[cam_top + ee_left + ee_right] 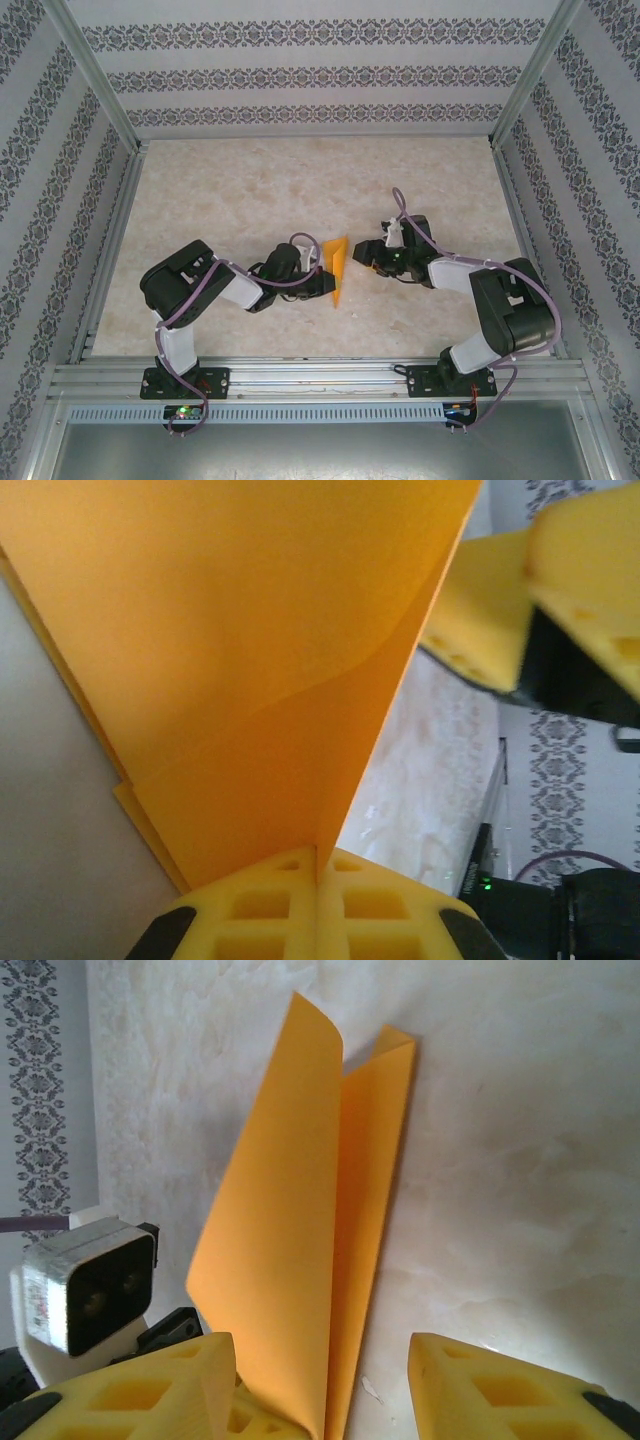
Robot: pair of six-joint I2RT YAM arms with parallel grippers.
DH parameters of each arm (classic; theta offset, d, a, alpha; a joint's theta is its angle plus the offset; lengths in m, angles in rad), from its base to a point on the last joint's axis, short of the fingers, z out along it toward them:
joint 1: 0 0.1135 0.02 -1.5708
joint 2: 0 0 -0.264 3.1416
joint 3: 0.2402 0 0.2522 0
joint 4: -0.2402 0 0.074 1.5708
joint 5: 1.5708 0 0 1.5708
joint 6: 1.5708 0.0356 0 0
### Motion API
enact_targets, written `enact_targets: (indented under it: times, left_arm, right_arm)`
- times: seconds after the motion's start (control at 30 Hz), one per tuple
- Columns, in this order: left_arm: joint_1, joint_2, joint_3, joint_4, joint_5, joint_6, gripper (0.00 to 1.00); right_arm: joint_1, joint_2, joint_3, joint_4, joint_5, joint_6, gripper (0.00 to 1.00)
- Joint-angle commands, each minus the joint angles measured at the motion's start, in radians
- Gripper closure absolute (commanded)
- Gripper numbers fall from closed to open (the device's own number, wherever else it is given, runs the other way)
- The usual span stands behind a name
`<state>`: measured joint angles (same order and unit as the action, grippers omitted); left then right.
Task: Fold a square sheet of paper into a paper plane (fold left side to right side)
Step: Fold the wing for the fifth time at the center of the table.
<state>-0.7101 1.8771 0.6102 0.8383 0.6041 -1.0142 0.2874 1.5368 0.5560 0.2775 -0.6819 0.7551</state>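
1. Two tools meet at the middle of the worktop (250, 190) in the top view. The left tool (326, 284) is clenched on the near part of the sheet of paper (338, 268), a narrow orange wedge held on edge. The right tool (364, 256) sits just right of it.
2. Left wrist view: the yellow foam fingers (260, 920) press together on the sheet of paper (250, 630) at its fold. The layers fan apart above the grip, so the paper looks thin, light and limp, stiff only along its creases. Foam should hold it without slipping, but a hard pull could tear or crumple it.
3. Right wrist view: the right tool (320, 1400) is released, its jaws apart on either side of the lower end of the sheet of paper (290, 1210), grasping nothing. Two matte, unmarked flaps rise in a V and the far tip curls. The best hold is probably on a creased edge, because a free flap would bend away.
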Motion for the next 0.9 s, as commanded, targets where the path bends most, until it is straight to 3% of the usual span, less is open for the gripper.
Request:
enact_targets:
  times: [0.0,0.87]
  left_arm:
    - [0.02,0.03,-0.022,0.188,0.041,-0.072,1.0]
    - [0.033,0.091,-0.006,0.223,0.069,-0.12,1.0]
  right_arm:
    - [0.025,0.027,0.01,0.065,-0.001,0.012,0.5]
    - [0.081,0.137,0.067,0.126,0.034,0.033,0.53]
